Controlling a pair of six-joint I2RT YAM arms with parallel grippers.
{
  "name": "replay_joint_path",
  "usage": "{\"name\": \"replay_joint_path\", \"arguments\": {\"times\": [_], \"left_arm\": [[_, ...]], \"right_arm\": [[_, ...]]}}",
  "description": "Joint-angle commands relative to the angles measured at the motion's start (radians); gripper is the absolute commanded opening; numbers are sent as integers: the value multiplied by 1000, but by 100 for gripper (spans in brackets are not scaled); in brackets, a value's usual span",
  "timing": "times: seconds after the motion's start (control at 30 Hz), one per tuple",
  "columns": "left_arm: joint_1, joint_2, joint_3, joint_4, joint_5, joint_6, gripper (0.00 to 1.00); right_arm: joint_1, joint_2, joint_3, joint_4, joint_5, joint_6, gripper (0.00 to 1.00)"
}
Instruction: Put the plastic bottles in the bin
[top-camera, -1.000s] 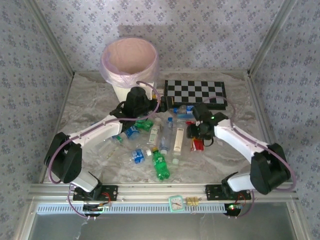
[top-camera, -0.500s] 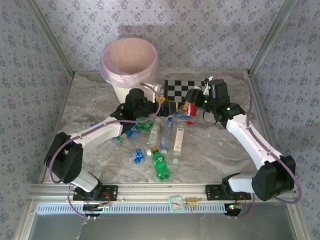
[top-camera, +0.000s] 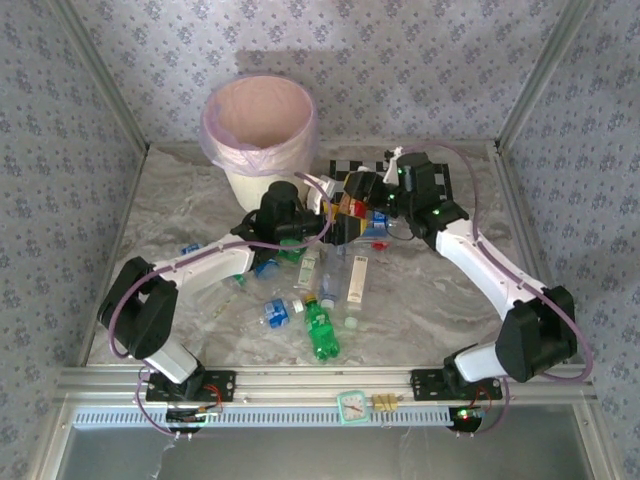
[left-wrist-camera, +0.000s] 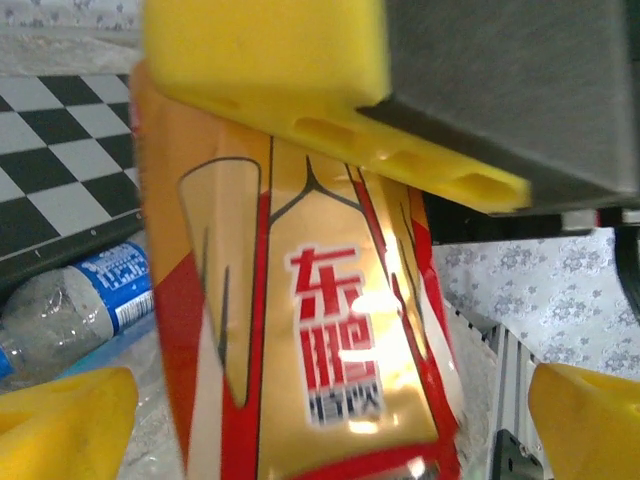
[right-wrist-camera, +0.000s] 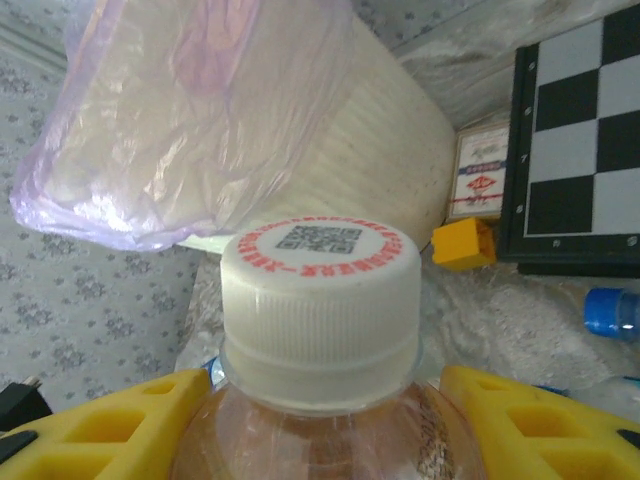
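My right gripper (top-camera: 352, 198) is shut on the orange bottle (top-camera: 347, 207) with the red label and holds it in the air, to the right of the bin (top-camera: 245, 180). In the right wrist view the bottle's white cap (right-wrist-camera: 320, 290) stands between my yellow fingers (right-wrist-camera: 120, 425), and the bin (right-wrist-camera: 370, 150) with its pink liner is just ahead. My left gripper (top-camera: 312, 212) is open beside it. In the left wrist view the orange bottle (left-wrist-camera: 320, 340) hangs between the wide-apart fingertips (left-wrist-camera: 60, 425). Several green and clear bottles (top-camera: 320, 330) lie on the table.
A checkerboard (top-camera: 447, 177) lies behind the right arm. Beside the bin's foot are a yellow cube (right-wrist-camera: 463, 243) and a red-white box (right-wrist-camera: 482, 172). A clear bottle with a blue label (left-wrist-camera: 90, 300) lies by the checkerboard (left-wrist-camera: 50, 170).
The right arm lifted the orange bottle off the table and carried it back and left toward the bin. The left arm shifted slightly right, its gripper still open.
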Motion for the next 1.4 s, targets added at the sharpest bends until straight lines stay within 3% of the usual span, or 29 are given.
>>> {"name": "replay_joint_path", "arguments": {"times": [0.0,0.13,0.33,0.5,0.67,0.77,0.93,1.07,1.2,1.37], "left_arm": [[-7,3,46,-3,2,9,99],[-7,-4,43,-15,-35,24,94],[-7,2,42,-15,-40,25,67],[-6,4,42,-16,-42,25,57],[-7,-1,41,-25,-84,23,54],[-5,-6,37,-40,-118,21,54],[3,-19,42,-59,-147,28,54],[18,-37,63,-94,-169,50,54],[40,-61,116,-136,-195,102,54],[82,-95,236,-247,-279,207,53]], "right_arm": [[15,2,32,15,-30,16,47],[25,2,32,1,-28,12,47],[30,0,30,-12,-29,11,47],[30,-2,32,-20,-22,8,53],[24,-18,32,-35,9,10,75],[10,-41,32,-43,21,11,83],[-33,-95,1,-65,48,16,89],[-63,-169,-41,-96,146,4,92],[-71,-235,-87,-117,246,-29,98],[-70,-277,-137,-123,282,-79,100]]}}
